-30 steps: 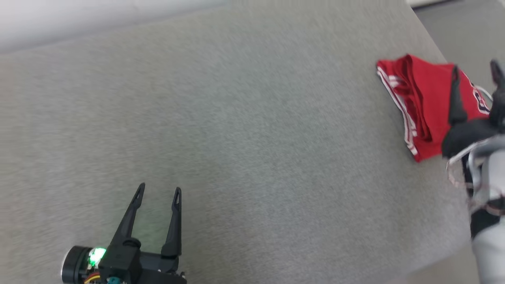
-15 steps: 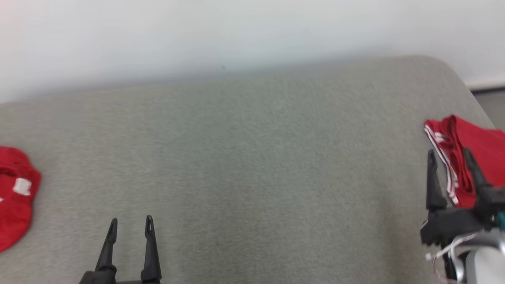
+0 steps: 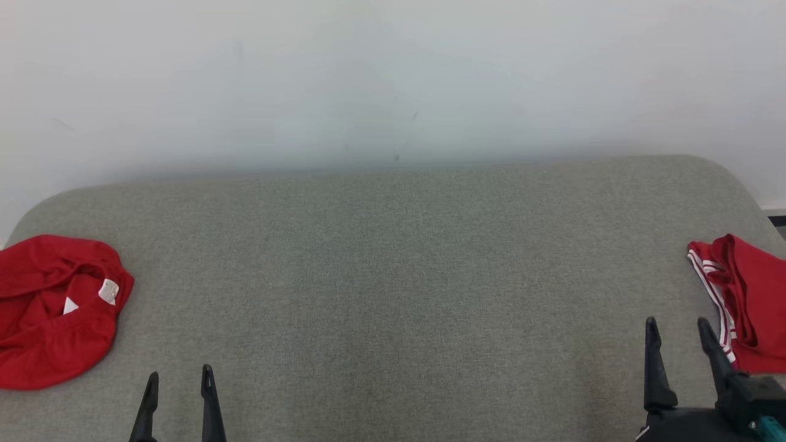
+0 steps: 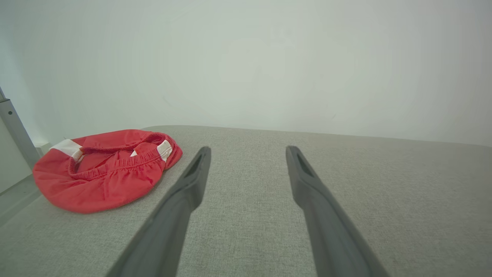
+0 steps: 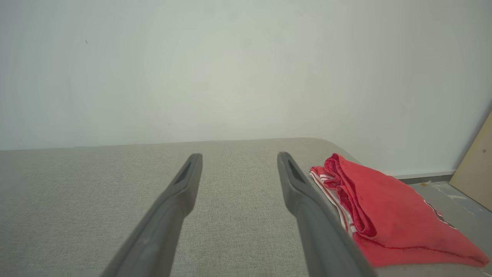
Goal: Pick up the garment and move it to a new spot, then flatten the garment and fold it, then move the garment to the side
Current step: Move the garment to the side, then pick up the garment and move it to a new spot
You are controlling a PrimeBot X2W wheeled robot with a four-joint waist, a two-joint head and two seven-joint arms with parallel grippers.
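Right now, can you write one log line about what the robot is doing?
left gripper: open, empty | right gripper: open, empty, beside folded red garment | crumpled red garment: left end of grey surface | held: nothing

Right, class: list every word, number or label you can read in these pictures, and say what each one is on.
No text can be read in any of these pictures.
On the crumpled red garment, the white tags: blank or too small to read.
On the folded red garment, a dark marking: partly hidden by the fold, unreadable.

Grey fabric surface (image 3: 393, 276); white wall (image 3: 393, 73) behind; tan board (image 5: 474, 173) leaning.
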